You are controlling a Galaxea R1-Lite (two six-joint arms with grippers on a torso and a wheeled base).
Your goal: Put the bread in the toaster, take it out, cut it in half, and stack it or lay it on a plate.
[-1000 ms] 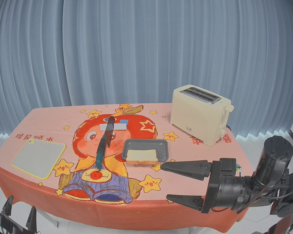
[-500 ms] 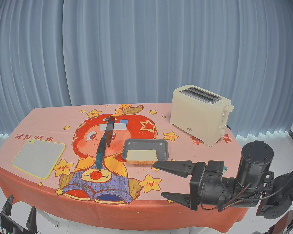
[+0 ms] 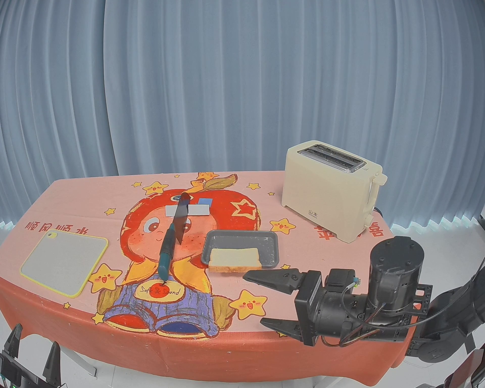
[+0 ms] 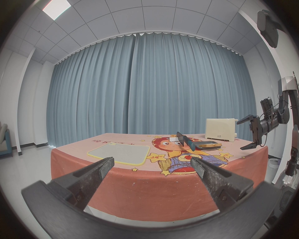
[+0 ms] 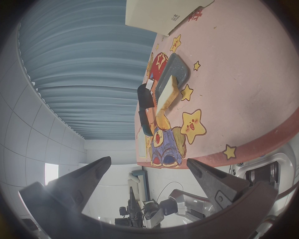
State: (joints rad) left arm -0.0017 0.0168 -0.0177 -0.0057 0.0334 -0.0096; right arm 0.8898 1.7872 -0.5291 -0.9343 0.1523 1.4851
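Just ahead of the right claw, held wide and empty, the bread is propped on the tray at its nearest rim. Pickup is judged to be in hand; the jaws must be advanced and closed across the bread.

A: Pink tablecloth draped right over the edge, with a big apple-headed cartoon child printed across it and yellow stars scattered round.
B: And a small white-and-blue strip lies flat on that print. Behind, a pleated blue-grey curtain; overhead, a lit ceiling panel.
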